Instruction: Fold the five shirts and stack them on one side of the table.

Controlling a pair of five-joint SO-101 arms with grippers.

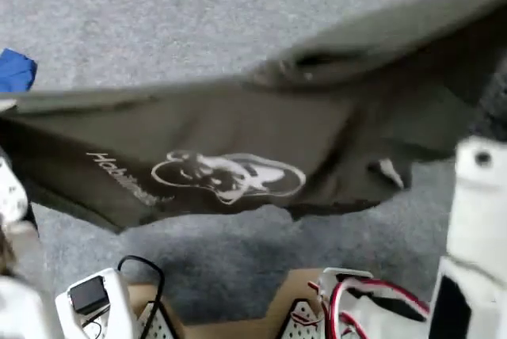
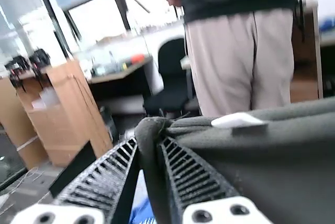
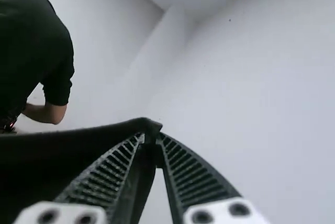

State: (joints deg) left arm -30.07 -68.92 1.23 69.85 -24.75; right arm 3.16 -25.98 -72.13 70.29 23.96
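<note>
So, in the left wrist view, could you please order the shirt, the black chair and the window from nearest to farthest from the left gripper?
1. The shirt: pinched in the left gripper, touching it.
2. The black chair: out in the room, past the shirt's edge.
3. The window: at the back wall, behind the chair.
</note>
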